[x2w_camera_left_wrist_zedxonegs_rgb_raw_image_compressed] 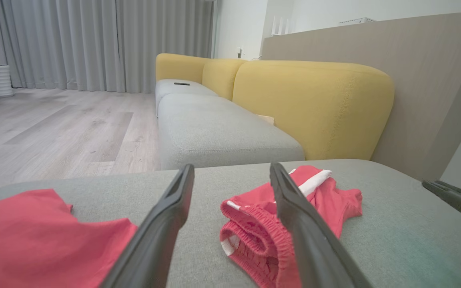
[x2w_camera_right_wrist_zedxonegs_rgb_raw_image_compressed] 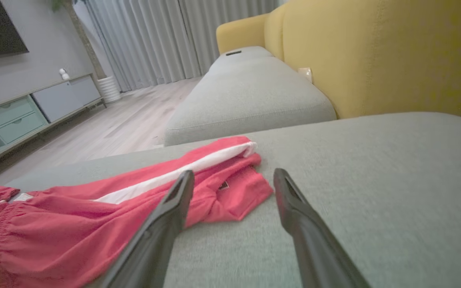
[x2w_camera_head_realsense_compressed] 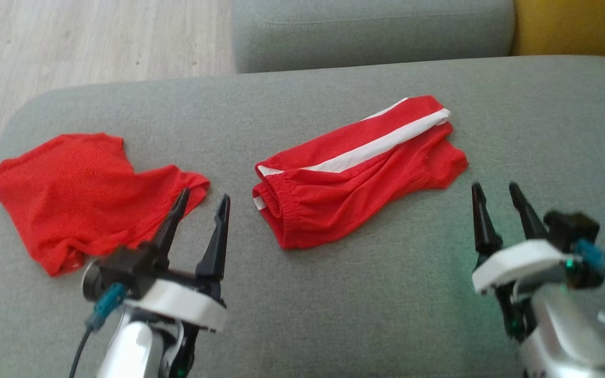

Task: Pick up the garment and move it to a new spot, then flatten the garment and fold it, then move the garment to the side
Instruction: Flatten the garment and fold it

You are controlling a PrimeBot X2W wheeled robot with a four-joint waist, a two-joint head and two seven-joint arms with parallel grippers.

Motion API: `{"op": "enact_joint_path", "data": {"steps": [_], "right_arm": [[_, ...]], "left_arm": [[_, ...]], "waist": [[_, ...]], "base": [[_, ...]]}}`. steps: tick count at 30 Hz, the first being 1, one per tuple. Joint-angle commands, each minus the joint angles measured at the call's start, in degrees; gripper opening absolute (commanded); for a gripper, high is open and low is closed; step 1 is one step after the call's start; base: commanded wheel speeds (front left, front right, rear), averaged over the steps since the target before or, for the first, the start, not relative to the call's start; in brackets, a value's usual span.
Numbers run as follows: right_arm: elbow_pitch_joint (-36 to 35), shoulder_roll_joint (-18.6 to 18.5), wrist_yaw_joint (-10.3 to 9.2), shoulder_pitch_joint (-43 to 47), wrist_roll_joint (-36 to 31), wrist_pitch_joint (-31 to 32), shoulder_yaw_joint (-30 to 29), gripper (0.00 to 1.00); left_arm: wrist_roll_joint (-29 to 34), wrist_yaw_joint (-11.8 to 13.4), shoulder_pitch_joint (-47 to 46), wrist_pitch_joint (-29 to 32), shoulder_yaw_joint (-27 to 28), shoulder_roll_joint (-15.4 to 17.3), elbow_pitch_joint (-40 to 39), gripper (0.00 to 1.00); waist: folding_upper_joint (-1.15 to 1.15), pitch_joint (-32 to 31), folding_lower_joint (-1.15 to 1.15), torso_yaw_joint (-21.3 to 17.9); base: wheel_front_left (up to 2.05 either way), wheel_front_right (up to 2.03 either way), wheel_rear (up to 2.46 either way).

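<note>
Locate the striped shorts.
Head view: the striped shorts lie on the grey cushion between left tool and right tool, right of the plain red garment.

Left pincer (x2w_camera_head_realsense_compressed: 204,196) and right pincer (x2w_camera_head_realsense_compressed: 494,187) both spread wide, empty — apparently hovering.

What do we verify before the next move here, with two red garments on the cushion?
1. The left pincer open, holding nothing: ok.
2. The right pincer open, holding nothing: ok.
3. The striped shorts apart from the plain red garment: ok.
4. The left pincer off the plain red garment: cannot tell; one finger overlaps its edge in the head view.
5. The striped shorts lying flat: not ok; doubled over, waistband bunched.
6. Bare cushion in front of the striped shorts for a new spot: ok.
</note>
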Motion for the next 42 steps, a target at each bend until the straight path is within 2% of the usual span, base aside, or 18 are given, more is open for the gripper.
{"op": "enact_joint_path", "data": {"steps": [1, 5, 10, 17, 21, 27, 31, 34, 42], "right_arm": [[-3.39, 1.2, 0.2, -0.49, -1.62, -0.77, -0.7, 1.0], [-7.69, 3.68, 0.2, 4.62, -5.67, -0.69, -4.54, 1.0], [-11.87, 4.53, 0.2, 8.18, -7.1, 1.09, -6.45, 1.0], [-15.33, 4.59, 0.2, 8.51, -4.9, 3.2, -6.84, 1.0], [-14.54, 4.6, 0.2, 6.39, 0.13, 5.18, -8.24, 1.0], [-9.06, 4.6, 0.2, 1.21, 13.82, 10.01, -10.89, 1.0], [-1.58, 4.6, 0.2, -4.36, 23.73, 13.89, -14.01, 1.0], [2.92, 4.6, 0.2, -7.81, 26.14, 15.38, -15.74, 1.0], [12.74, 4.61, 0.2, -15.38, 25.81, 17.45, -21.22, 1.0]], "left_arm": [[0.31, 0.43, -0.92, -0.3, 2.42, 0.1, -2.74, 1.0], [-1.07, 1.93, 2.12, -0.3, 2.48, 0.07, -4.97, 1.0], [-2.18, 3.75, 4.22, -0.3, 2.27, 0.06, -6.63, 1.0], [-1.84, 3.63, 2.38, -0.3, 1.8, 0.06, -7.03, 1.0], [-1.75, 3.35, 0.64, -0.3, 1.16, 0.05, -6.73, 1.0], [-2.66, 3.55, -1.26, -0.3, -0.49, 0.05, -6.36, 1.0], [-3.09, 3.78, -2.5, -0.3, -1.54, 0.05, -5.89, 1.0], [-3.36, 4.03, -3.02, -0.3, -1.87, 0.05, -5.86, 1.0], [-3.73, 4.16, -4.38, -0.3, -2.76, 0.05, -5.67, 1.0]], "waist": [[0.0, -0.41, 0.01, -0.38], [0.0, -0.97, 0.01, -1.2], [0.0, -0.89, 0.01, -1.68], [0.0, 1.71, 0.01, -0.39], [0.0, 4.21, 0.01, 1.27], [0.0, 7.67, 0.01, 4.59], [0.0, 9.36, 0.01, 7.33], [0.0, 10.06, 0.01, 8.58], [0.0, 11.56, 0.01, 10.59]], "base": [[0.0, 0.0, 0.0], [0.0, 0.0, 0.0], [0.0, 0.0, 0.0], [0.0, 0.0, 0.0], [0.0, 0.0, 0.0], [0.0, 0.0, 0.0], [0.0, 0.0, 0.0], [0.0, 0.0, 0.0], [0.0, 0.0, 0.0]]}}
